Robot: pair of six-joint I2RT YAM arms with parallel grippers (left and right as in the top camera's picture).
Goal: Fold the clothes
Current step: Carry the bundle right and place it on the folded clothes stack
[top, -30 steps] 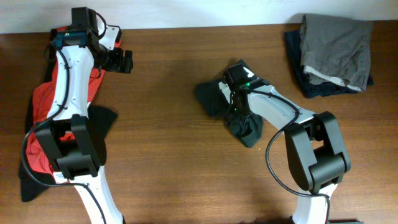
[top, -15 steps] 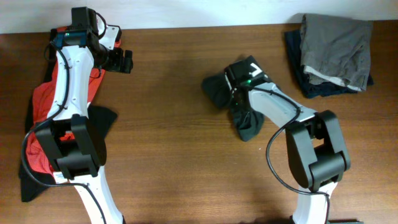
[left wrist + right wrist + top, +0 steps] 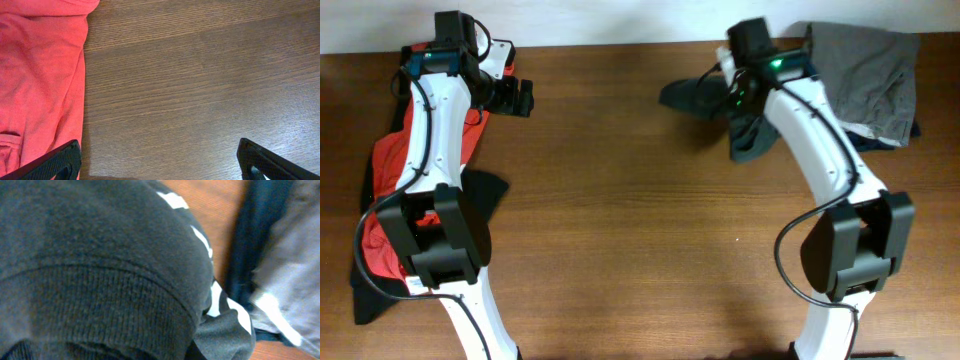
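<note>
My right gripper (image 3: 741,88) is shut on the dark charcoal T-shirt (image 3: 692,97) with white letters and holds it bunched, off the table at the back, just left of the folded stack. In the right wrist view the charcoal shirt (image 3: 100,255) fills the left and middle of the frame and hides the fingers. The red T-shirt (image 3: 386,170) lies crumpled along the table's left edge under the left arm and also shows in the left wrist view (image 3: 40,75). My left gripper (image 3: 523,98) is open and empty over bare wood (image 3: 160,167), just right of the red shirt.
A folded stack of grey and navy clothes (image 3: 865,70) sits at the back right corner and shows in the right wrist view (image 3: 295,265). Another dark garment (image 3: 486,190) lies partly under the red shirt at the left. The wooden table (image 3: 620,220) spans the view.
My right gripper has carried the charcoal T-shirt from mid-table up and to the right, toward the folded stack, lifting it off the wood. The left arm has not moved.
</note>
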